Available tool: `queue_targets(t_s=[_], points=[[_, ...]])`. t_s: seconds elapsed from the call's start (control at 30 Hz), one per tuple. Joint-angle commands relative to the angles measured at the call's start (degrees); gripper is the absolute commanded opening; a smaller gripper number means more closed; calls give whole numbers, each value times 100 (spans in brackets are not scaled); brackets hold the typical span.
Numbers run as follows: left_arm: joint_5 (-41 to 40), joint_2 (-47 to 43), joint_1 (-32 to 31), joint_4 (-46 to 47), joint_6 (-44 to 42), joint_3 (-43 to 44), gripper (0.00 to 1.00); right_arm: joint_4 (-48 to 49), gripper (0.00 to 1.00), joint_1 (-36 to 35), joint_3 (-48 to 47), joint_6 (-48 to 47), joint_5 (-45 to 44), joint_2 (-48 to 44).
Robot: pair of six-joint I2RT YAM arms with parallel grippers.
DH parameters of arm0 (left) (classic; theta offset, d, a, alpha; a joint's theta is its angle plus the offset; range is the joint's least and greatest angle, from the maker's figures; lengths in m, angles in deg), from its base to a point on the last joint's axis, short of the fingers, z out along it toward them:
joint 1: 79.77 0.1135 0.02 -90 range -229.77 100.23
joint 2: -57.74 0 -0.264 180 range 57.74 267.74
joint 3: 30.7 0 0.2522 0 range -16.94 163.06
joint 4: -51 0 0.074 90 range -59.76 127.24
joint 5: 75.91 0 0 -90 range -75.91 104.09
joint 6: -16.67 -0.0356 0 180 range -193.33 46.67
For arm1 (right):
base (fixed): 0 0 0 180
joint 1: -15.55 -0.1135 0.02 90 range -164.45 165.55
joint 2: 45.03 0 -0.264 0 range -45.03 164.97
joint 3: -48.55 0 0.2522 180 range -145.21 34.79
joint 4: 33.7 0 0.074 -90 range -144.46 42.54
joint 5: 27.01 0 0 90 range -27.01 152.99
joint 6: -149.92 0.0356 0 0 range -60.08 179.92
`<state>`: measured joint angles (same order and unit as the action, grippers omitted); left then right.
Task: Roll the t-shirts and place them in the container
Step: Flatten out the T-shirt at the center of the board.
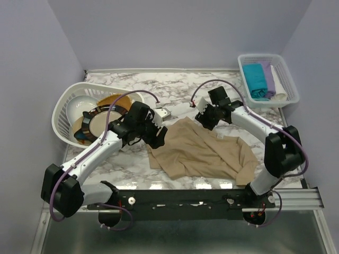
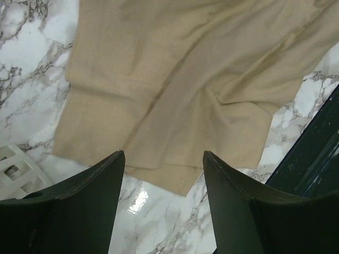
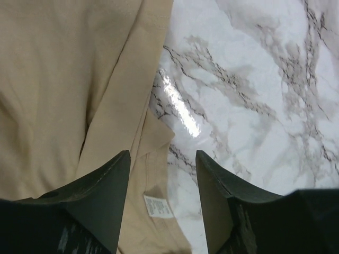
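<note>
A large beige-tan short-sleeved cotton t-shirt (image 1: pixel 198 151) lay rumpled and unrolled near the middle of the white marble-patterned table (image 1: pixel 175 84), with creases and folded-over flaps across its body and one side reaching toward the right arm's base. The left gripper (image 2: pixel 164 159) hung just over the shirt's left edge with its jaws parted and nothing between them; in its wrist view a hemmed edge of the cloth sat just beyond the fingertips, with bare marble below. The right gripper (image 3: pixel 161 159) hovered over the shirt's far edge, likewise spread and empty, and a small white sewn-in label (image 3: pixel 158 206) showed on the cloth between its fingers, which suggested the collar was there. Neither gripper appeared to touch the cloth. At the far right a white plastic lattice rectangular basket (image 1: pixel 288 79) held a teal folded t-shirt (image 1: pixel 256 76), a lilac one (image 1: pixel 269 76) and a white one (image 1: pixel 278 97), while an oval white lattice basket (image 1: pixel 63 108) stood upright at the left with a tan plate with a black patterned rim (image 1: pixel 103 119) inside. The step in hand looked like spreading the beige shirt flat, so the rolling itself had not begun. The next move probably called for each gripper to drop onto its edge, pinch a single layer, and draw outward together to flatten the cloth.
</note>
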<state>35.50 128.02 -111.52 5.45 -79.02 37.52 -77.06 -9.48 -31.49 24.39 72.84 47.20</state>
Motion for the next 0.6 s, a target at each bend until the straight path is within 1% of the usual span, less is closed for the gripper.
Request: queue_targets(t_s=[0.0,0.13,0.27,0.57], points=[[-75,-208,-42,-117,60,-155,71,-422,60,8,-701,-613,658,821],[-128,-138,-42,-196,16,-93,72,-766,59,16,-939,-912,765,1252],[-172,-23,-33,-135,-28,21,72,-871,57,34,-948,-1070,589,1403],[-190,310,-33,112,-46,267,73,-1232,56,245,-1054,-1281,527,1746]])
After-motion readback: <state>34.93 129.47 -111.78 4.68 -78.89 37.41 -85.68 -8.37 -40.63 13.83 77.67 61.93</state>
